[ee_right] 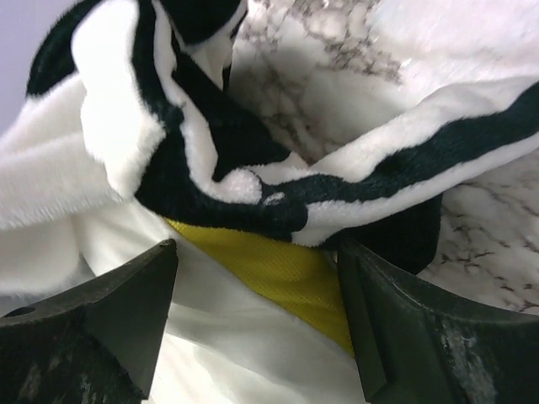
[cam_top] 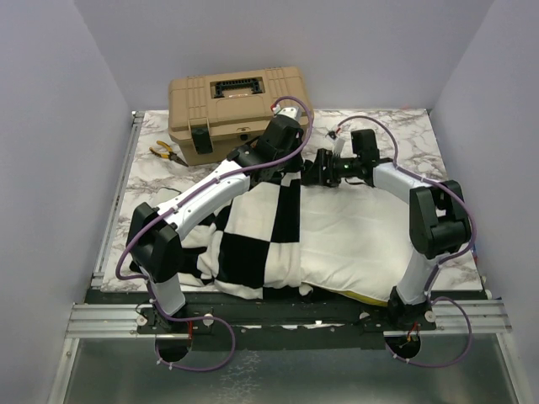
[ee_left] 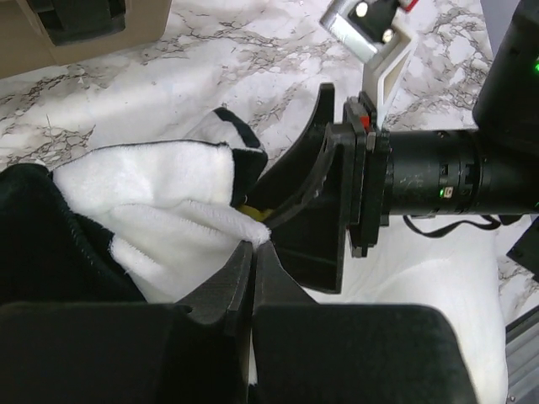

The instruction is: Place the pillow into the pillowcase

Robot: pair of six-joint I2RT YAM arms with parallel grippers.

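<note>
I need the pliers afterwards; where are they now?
In the top view the pliers lie on the marble table at the far left, just left of the tan toolbox.

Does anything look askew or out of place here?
The pillowcase covers only the left part of the pillow, its far edge bunched where the left gripper pinches it. Yellow-handled pliers lie loose on the table left of the toolbox, unrelated to the bedding. Nothing looks spilled or damaged.

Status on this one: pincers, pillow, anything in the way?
Left pincer shut on pillowcase edge. Right pincer open, astride pillow's yellow strip. Pillow partly inside. Toolbox, pliers stand apart behind.
</note>
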